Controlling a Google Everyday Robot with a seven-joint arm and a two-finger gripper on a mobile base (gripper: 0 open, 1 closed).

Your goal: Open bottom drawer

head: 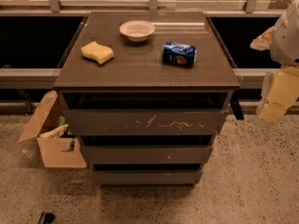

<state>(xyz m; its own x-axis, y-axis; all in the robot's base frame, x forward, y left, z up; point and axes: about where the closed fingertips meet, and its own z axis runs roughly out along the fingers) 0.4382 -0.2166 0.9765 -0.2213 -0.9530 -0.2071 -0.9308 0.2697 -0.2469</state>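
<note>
The bottom drawer point(147, 176) is the lowest of three dark grey-brown handleless fronts on the cabinet point(140, 69). Its front is plain, with a narrow dark gap above it. Above it is the middle front point(147, 154) with a tiny pale speck, then the taller front point(145, 122) with white scratches. Each lower front sits a little further back than the one above. My gripper point(273, 107) hangs at the right edge of the view, beside the cabinet's top right corner and well above and to the right of the bottom drawer. It touches nothing.
On the cabinet top lie a yellow sponge point(97, 52), a white bowl point(137, 30) and a blue soda can point(179, 54) on its side. An open cardboard box point(56, 143) stands against the cabinet's left side. A window rail runs behind. Speckled floor lies in front.
</note>
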